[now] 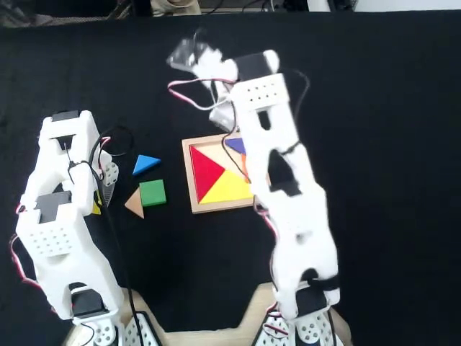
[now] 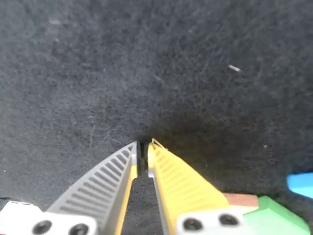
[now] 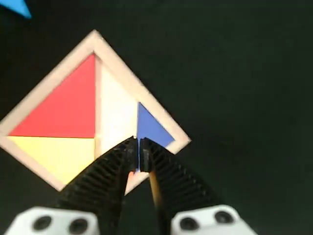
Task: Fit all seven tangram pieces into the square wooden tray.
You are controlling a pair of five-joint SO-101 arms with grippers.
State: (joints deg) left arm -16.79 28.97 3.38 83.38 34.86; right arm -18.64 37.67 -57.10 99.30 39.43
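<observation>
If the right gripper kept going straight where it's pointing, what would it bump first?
Most likely the dark blue triangle in the wooden tray: the right gripper points at its edge, beside bare tray floor. Depth is unclear here.

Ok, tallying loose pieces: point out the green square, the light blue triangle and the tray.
green square (image 1: 152, 193), high view, centre of its top face.
light blue triangle (image 1: 145, 164), high view, its middle.
tray (image 1: 220, 207), high view, near wooden rim.
</observation>
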